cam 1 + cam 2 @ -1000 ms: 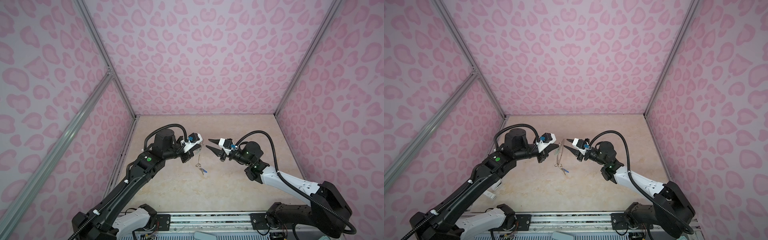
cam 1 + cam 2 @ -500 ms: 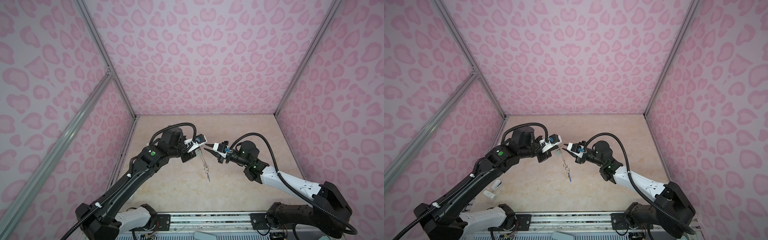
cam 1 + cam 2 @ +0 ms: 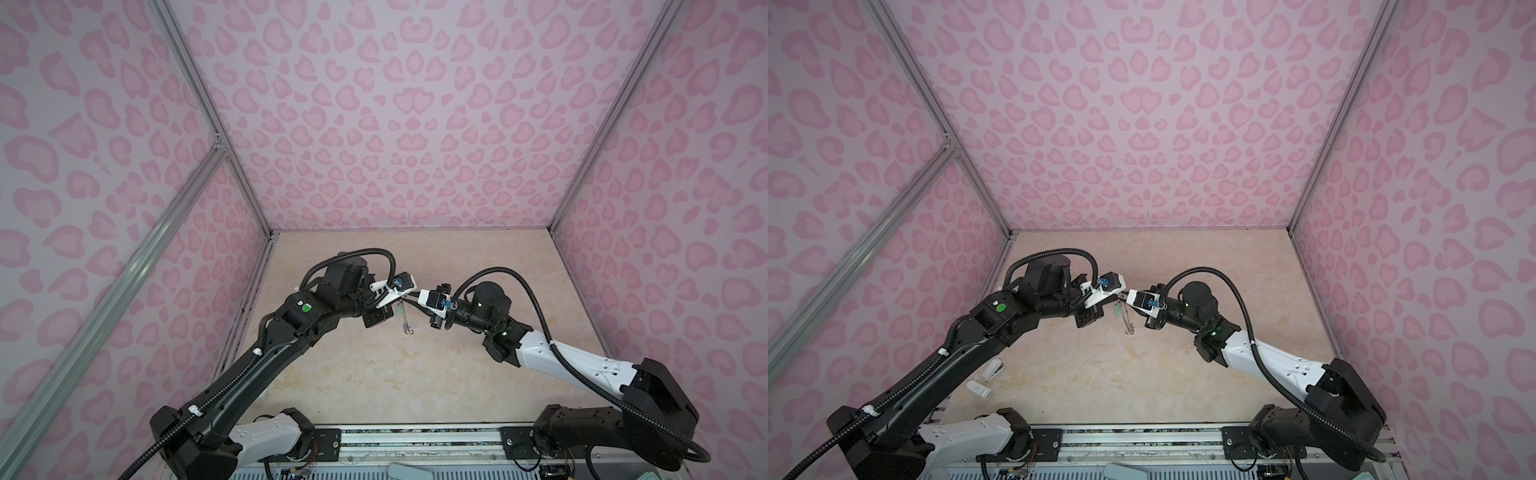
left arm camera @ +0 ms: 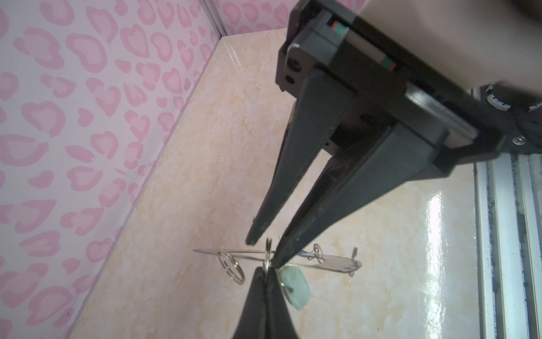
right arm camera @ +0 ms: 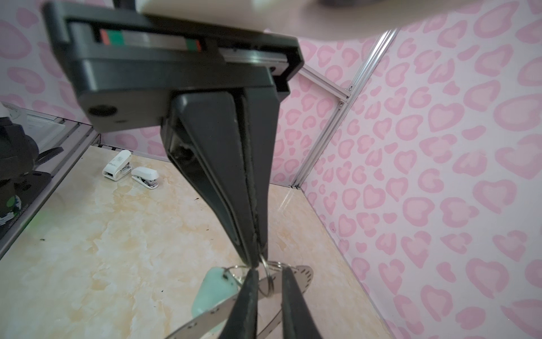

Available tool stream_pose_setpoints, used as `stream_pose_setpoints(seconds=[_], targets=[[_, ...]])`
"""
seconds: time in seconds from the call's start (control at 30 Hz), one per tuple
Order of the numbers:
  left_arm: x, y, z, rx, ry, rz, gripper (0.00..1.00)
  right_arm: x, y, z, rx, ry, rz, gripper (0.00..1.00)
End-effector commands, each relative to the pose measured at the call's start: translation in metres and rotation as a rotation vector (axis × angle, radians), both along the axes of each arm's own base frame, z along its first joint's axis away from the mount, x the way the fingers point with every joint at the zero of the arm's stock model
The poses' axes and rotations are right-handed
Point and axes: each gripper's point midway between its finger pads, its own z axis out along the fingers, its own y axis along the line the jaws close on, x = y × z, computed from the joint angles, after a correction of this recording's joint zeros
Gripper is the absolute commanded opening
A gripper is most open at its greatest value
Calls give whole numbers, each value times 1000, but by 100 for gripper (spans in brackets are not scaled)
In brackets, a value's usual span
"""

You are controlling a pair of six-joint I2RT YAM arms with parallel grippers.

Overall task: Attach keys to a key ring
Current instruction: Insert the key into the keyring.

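Nearest, at 8 o'clock on the desk (image 3: 1142,374): two small white staplers (image 3: 992,369), close together. Farther back, up in the air over the middle: left fingers (image 4: 255,302) in from 9 o'clock, pinched tight on a small wire loop (image 4: 268,258) of the key ring (image 4: 340,263). Ring hanging down, off the desk. Pale mint tag (image 4: 294,286) right beside the grip. From 3 o'clock, right fingers (image 4: 290,176), only a little apart, tips on both sides of the same loop.
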Motion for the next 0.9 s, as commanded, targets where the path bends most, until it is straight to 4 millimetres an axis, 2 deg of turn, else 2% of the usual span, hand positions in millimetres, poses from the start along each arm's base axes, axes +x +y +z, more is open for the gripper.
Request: stream_pose_setpoints(seconds=[0.0, 0.1, 0.3, 0.33, 0.37, 0.4, 0.5, 0.7, 0.87], targets=[[-7, -3, 6, -16, -17, -41, 3, 3, -1, -1, -2, -14, -28, 16], [-11, -5, 3, -14, -7, -66, 3, 2, -1, 0, -1, -21, -27, 15], [-17, -6, -1, -17, 7, -93, 5, 0, -1, 0, -5, -22, -21, 0], [-16, -5, -1, -16, 3, -87, 14, 0, 0, 0, -5, -20, -18, 0], [-13, -3, -2, -14, -4, -65, 28, -1, 0, 0, -4, -19, -16, 0], [-9, -1, -2, -16, -13, -40, 35, -1, -1, 1, 0, -20, -16, 0], [1, 8, -1, -46, -43, 36, 43, -4, -1, 1, 14, -12, -7, 0], [2, 14, -5, -179, 0, 78, 45, -6, -5, 7, 80, -3, 12, 0], [-2, 9, -16, -245, 57, 69, 45, -4, -9, 14, 125, 1, 7, 0]])
